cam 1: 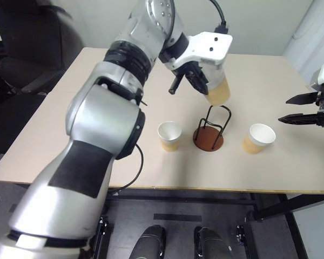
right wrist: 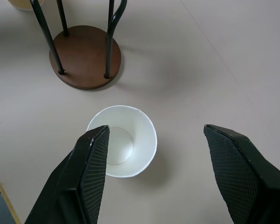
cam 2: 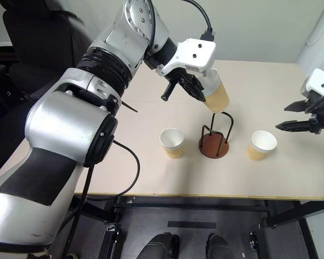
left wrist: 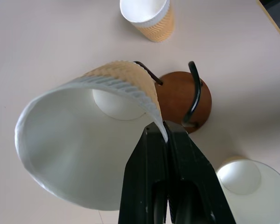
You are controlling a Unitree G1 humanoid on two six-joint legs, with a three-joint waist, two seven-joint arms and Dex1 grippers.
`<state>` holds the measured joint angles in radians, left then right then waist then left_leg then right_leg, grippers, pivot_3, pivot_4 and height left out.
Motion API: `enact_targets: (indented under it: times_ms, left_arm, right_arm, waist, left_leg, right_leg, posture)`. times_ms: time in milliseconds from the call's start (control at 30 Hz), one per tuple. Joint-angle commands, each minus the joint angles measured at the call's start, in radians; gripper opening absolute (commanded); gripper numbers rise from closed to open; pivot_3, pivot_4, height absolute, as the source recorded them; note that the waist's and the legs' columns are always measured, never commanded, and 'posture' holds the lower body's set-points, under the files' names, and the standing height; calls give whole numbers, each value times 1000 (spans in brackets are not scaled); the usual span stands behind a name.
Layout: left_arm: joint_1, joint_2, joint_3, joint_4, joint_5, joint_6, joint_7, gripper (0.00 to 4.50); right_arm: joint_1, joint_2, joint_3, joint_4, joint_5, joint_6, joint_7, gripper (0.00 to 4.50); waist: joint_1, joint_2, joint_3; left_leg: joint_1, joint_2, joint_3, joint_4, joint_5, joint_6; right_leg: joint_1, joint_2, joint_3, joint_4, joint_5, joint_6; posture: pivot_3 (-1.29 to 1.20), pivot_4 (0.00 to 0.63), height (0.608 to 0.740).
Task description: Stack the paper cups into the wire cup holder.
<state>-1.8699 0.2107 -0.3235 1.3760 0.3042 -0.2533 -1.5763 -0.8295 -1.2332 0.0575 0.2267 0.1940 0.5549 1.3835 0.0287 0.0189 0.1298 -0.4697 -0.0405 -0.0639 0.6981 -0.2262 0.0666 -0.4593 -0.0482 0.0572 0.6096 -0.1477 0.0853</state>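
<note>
Left claw [left wrist: 167, 135] pinched shut on the rim of a tan ribbed paper cup [cam 2: 216, 96], held tilted above the black wire cup holder with its round reddish-brown base [cam 2: 214, 145].
Right claw [cam 1: 291, 109], at right edge, gapes wide and empty; two more cups [cam 1: 169, 135] [cam 1: 258, 138] stand upright on the pale tabletop [cam 1: 97, 118], flanking the holder.

Your left arm's white wrist housing [cam 1: 208, 48] hides the held cup's [cam 1: 218, 91] rim, that cup covers part of the wire holder's [left wrist: 184, 100] base in your left wrist view, nearest cup [left wrist: 254, 186] cropped at the corner.
</note>
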Motion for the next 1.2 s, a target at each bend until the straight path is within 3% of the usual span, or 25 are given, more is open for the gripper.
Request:
enact_targets:
  times_ms: [33, 633, 1133, 1200]
  left_arm:
    - [-20, -4, -25, -8, -35, -4, -38, 24]
    - [42, -26, -153, -15, -96, -20, -38, 24]
    - [72, -79, -133, -29, -90, -23, -38, 24]
    - [73, -80, -130, -30, -87, -25, -38, 586]
  right_arm:
    - [-10, -27, -39, -20, 2, 2, 0, 3243]
    - [22, -28, -52, -56, 11, 21, -9, 3243]
    - [68, -29, -62, -89, 24, 28, -11, 3243]
    - [68, -24, -69, -91, 32, 34, -14, 3243]
  waist:
    - [0, 0, 0]
    - [1, 0, 0]
    - [2, 0, 0]
    - [2, 0, 0]
  left_leg:
    - [0, 0, 0, 1, 0, 0]
    - [0, -1, 0, 2, 0, 0]
    - [0, -1, 0, 2, 1, 0]
    - [1, -1, 0, 2, 1, 0]
  right_leg:
    - [0, 0, 0, 0, 0, 0]
    - [1, -1, 0, 0, 1, 2]
    - [2, -1, 0, 0, 2, 3]
    - [2, -1, 0, 0, 2, 3]
  posture:
    - [0, 150, 740]
    - [0, 150, 740]
    - [0, 150, 740]
    - [0, 150, 740]
